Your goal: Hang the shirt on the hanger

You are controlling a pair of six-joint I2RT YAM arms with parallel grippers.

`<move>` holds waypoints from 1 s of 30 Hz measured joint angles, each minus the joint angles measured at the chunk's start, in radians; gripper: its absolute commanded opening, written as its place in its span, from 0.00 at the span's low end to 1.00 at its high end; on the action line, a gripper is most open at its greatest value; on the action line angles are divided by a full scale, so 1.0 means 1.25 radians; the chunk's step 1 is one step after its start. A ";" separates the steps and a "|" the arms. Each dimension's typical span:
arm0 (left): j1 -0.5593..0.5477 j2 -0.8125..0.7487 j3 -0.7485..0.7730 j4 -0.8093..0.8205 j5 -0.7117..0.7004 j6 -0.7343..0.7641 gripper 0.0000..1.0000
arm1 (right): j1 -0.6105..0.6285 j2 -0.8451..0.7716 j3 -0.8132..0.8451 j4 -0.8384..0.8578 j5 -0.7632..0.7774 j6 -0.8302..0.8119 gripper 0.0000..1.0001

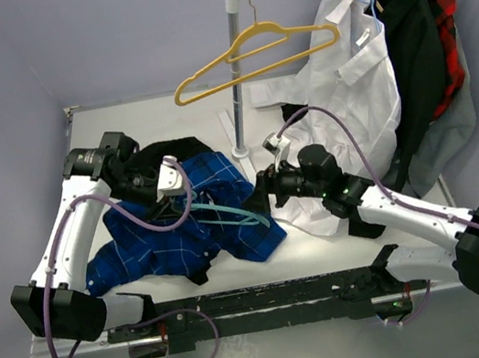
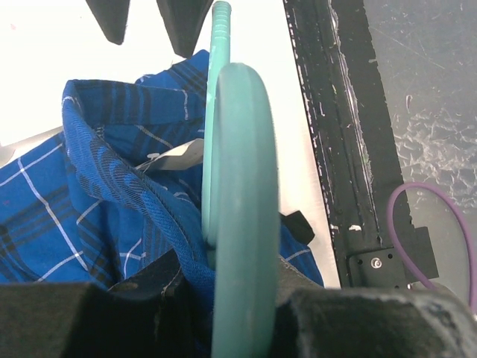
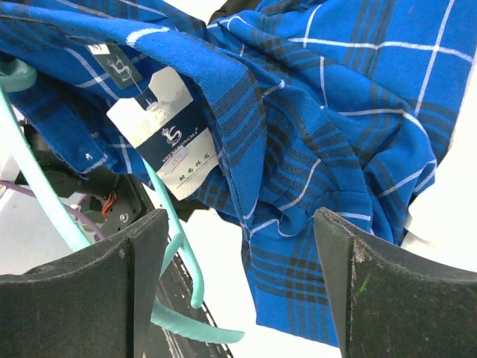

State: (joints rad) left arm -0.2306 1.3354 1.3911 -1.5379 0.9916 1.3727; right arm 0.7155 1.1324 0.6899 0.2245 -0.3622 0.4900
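**Finding 1.** The shirt lay crumpled on the counter, left of centre, between the two arms.

**Finding 2.** The left fingers were closed on the hanger. A fold of shirt cloth appeared caught alongside it (the wrist view showed the plastic edge-on, so the exact contact could not be confirmed). From that grip the hanger's long axis ran rightward and slightly near, across the shirt. Its free end pointed toward the right arm.

**Finding 3.** The right fingers stood wide apart, holding nothing, just right of the shirt and facing left. Directly ahead of them lay the collar with its label. A hanger arm showed just below the label.

**Assessment.** The right arm was the nearer to the collar opening. The coming move probably called for it to close on the collar edge and draw the cloth along the hanger's axis. Whether the hanger end sat inside the neck could not be told.
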 measured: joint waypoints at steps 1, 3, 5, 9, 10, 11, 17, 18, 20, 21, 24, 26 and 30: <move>0.000 0.001 0.003 0.000 0.000 -0.002 0.00 | 0.003 0.006 -0.002 0.002 0.000 0.001 0.72; 0.000 0.002 0.008 -0.001 -0.001 -0.004 0.00 | 0.008 0.026 -0.002 0.012 0.001 0.004 0.69; 0.000 0.001 0.013 -0.003 -0.001 -0.009 0.00 | 0.013 0.059 -0.002 0.028 0.002 0.008 0.67; -0.001 0.000 0.015 -0.012 -0.002 -0.016 0.00 | 0.019 0.129 -0.002 0.050 0.005 0.016 0.56; -0.001 -0.001 0.015 -0.013 -0.002 -0.016 0.00 | 0.020 0.141 -0.002 0.054 0.006 0.019 0.50; -0.001 -0.002 0.016 -0.013 -0.001 -0.018 0.00 | 0.022 0.154 -0.002 0.060 0.005 0.022 0.44; -0.001 -0.002 0.017 -0.009 -0.001 -0.022 0.00 | 0.034 0.212 0.008 0.083 0.001 0.041 0.20; -0.001 -0.002 0.017 -0.009 -0.002 -0.023 0.00 | 0.036 0.221 0.012 0.085 0.001 0.043 0.14; -0.001 -0.001 0.018 -0.009 -0.003 -0.029 0.00 | 0.039 0.228 0.014 0.089 0.002 0.044 0.00; -0.001 -0.001 0.020 -0.010 -0.005 -0.032 0.00 | 0.040 0.228 0.014 0.089 0.003 0.043 0.00; -0.001 0.000 0.033 -0.010 -0.019 -0.045 0.00 | 0.040 0.226 0.018 0.076 0.016 0.040 0.00; -0.001 0.000 0.045 -0.010 -0.030 -0.056 0.00 | 0.041 0.215 0.022 0.055 0.043 0.039 0.00; -0.001 -0.002 0.069 -0.008 -0.078 -0.079 0.00 | 0.042 0.169 0.037 -0.012 0.138 0.033 0.00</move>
State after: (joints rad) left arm -0.2317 1.3334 1.4776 -1.5475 0.8944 1.2743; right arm 0.7677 1.3441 0.7364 0.2096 -0.1894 0.5312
